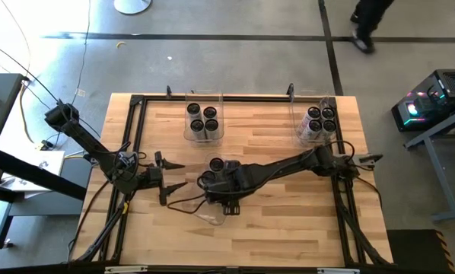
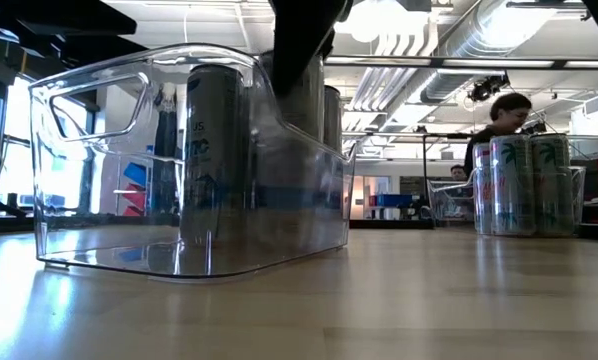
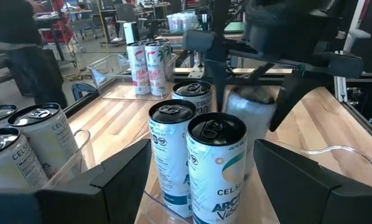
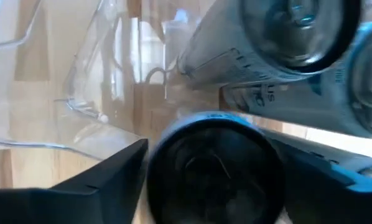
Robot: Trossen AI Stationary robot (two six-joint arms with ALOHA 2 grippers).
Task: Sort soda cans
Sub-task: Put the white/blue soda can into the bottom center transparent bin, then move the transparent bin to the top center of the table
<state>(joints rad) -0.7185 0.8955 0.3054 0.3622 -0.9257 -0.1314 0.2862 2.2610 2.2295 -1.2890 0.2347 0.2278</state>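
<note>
A clear bin [image 1: 212,215] [image 2: 189,160] stands at the table's near middle and holds several soda cans [image 3: 217,165]. My right gripper [image 1: 216,176] [image 4: 212,155] reaches into it from above. Its fingers are apart, one on each side of a can [image 4: 214,165] that stands among the others. My left gripper [image 1: 172,180] [image 3: 201,168] hovers open just left of this bin, pointing at the cans and touching nothing. More cans stand in a far middle bin [image 1: 203,122] and a far right bin [image 1: 319,123]. My right gripper comes steeply from above, with one finger on each side of a can's top end [image 4: 173,143]. The can stands upright in the near bin beside other cans. Whether the fingers touch its sides I cannot tell.
A black frame [image 1: 136,152] runs around the table's edges. Bare wood lies between the near bin and the two far bins. A person [image 2: 504,115] works at a bench beyond the table, and another person [image 3: 18,43] stands in the room.
</note>
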